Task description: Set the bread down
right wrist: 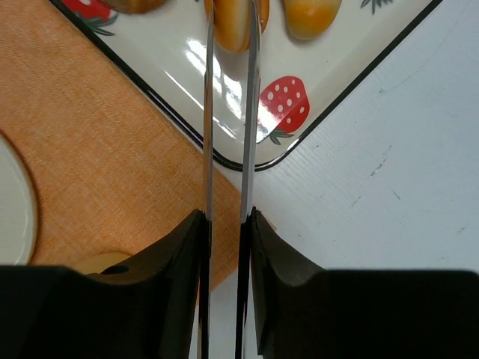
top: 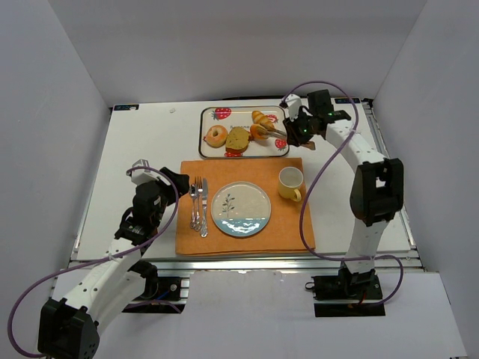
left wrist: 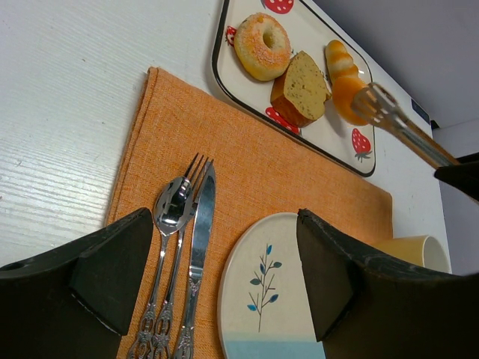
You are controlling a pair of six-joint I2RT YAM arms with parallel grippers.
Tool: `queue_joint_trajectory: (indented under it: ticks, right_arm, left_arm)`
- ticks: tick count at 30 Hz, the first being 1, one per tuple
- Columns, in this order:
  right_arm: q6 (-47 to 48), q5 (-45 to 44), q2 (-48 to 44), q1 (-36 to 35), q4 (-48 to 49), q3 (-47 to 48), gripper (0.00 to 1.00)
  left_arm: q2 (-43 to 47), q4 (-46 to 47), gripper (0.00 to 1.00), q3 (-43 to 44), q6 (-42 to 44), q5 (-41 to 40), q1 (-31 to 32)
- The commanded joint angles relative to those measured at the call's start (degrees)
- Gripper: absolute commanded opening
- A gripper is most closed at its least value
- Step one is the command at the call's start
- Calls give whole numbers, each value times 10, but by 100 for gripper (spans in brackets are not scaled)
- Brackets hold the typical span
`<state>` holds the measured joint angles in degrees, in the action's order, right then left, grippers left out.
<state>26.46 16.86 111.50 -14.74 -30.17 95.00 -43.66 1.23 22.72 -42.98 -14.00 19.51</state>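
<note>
R gripper (right wrist: 224, 224) grips the tongs (right wrist: 208, 112) by the handles, jaws narrow round them. Tong tips straddle a roll (right wrist: 233, 22) lying on the tray (right wrist: 187, 67), far side of the bench (top: 150, 142). Blades look at or v. near its sides; can't tell if it's pinched firm. L gripper (left wrist: 224, 278) is wide, holding nothing, and hangs over the mat (left wrist: 247, 164) by the cutlery (left wrist: 187, 217), well out of the way.

Step as I read it: pinch roll w/ tongs, set it back down on tray.

To do it well:
- Blades should bite the roll's middle, not its tip, else it'll prob. pivot & drop.
- Don't over-squeeze: it looks soft and may squash or squirt out.
- Stay clear of the tray rim & the 2nd roll (right wrist: 310, 15) just beside.
- Set down on the tray, then ease the squeeze.
- L arm best left parked.
</note>
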Motion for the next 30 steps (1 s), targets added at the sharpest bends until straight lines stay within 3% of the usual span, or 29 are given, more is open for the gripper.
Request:
queue_joint_trajectory:
  ticks: [1,6,10,17,25,30]
  right_arm:
    - [13,44,-102,2,27,-14,0]
    - [72,131,-171,-3,-5,-71,0]
    - [163,200,-239,-35,-87,-135,0]
    - [182,136,-348,-159,-73,-322,0]
    - [162,103,-350,-187,-54,-364,0]
    - [157,101,-343,-202,-51,-363,17]
  left_arm:
    - [6,-1,87,16,3,-5,-2]
    - [9,3,87,17,3,-8,-2]
    - [9,3,87,18,4,-10,-2]
    - [13,0,87,20,7,-16,-2]
    - [21,-2,87,14,3,-15,-2]
    - [29,-9,87,14,3,-18,-2]
